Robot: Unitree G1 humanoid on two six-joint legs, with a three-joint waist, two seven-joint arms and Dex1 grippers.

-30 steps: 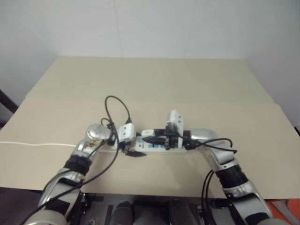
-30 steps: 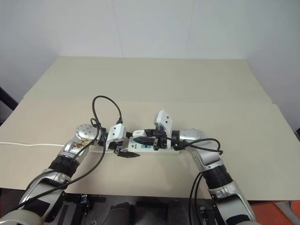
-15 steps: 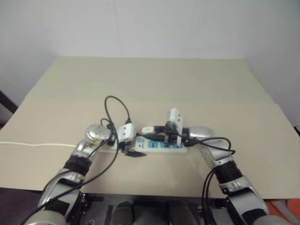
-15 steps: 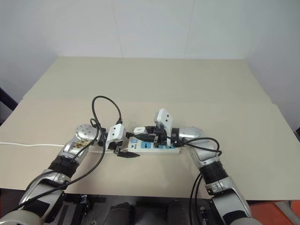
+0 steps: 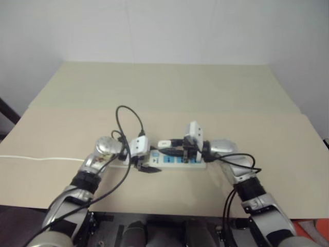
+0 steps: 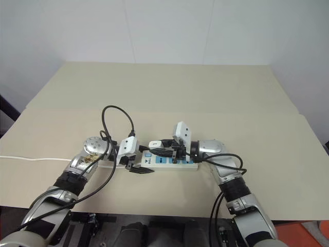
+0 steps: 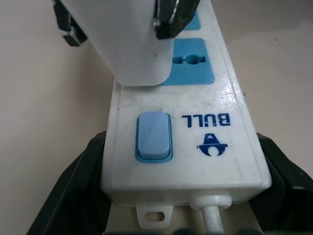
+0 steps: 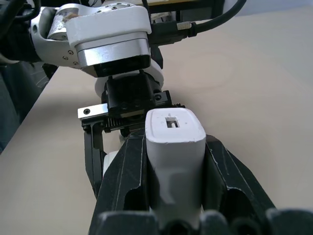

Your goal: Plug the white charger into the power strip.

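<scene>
Left gripper (image 5: 148, 168) jaws clamped on strip (image 7: 195, 147) end on bench (image 5: 169, 98); right gripper (image 8: 173, 161) jaws clamped on charger (image 8: 173, 142) above sockets.

Power strip (image 7: 195, 142) — glossy white plastic; charger (image 8: 174, 147) smooth matt plastic — table (image 5: 154, 87) matt

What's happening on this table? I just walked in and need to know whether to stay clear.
A two-armed robot is plugging in a charger. Its left gripper is shut on the switch end of the power strip, steadying it on the table. Its right gripper is shut on the white charger, holding it right over the strip's blue sockets. Whether the prongs are in a socket cannot be seen.
</scene>
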